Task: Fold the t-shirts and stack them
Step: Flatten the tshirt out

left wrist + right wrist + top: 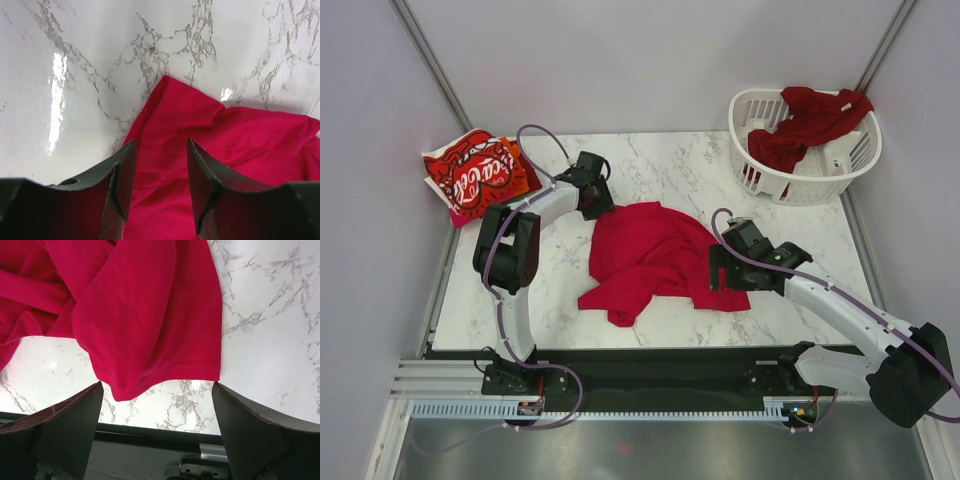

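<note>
A plain bright red t-shirt (655, 255) lies crumpled in the middle of the marble table (650, 160). My left gripper (604, 205) is at the shirt's far left corner. In the left wrist view it (160, 150) is open and hangs over the red cloth (225, 140), gripping nothing. My right gripper (718, 272) is at the shirt's right edge. In the right wrist view it (157, 390) is wide open and empty, with the shirt's hem (150, 375) just beyond its tips. A folded Coca-Cola t-shirt (475, 175) tops a small stack at the far left. A dark red t-shirt (810, 120) hangs in the basket.
The white slatted laundry basket (840, 178) stands at the back right corner. Orange cloth (527, 172) and pink cloth (455, 212) show under the Coca-Cola shirt. Grey walls enclose the table. A black rail (150, 445) runs along the near table edge under my right gripper.
</note>
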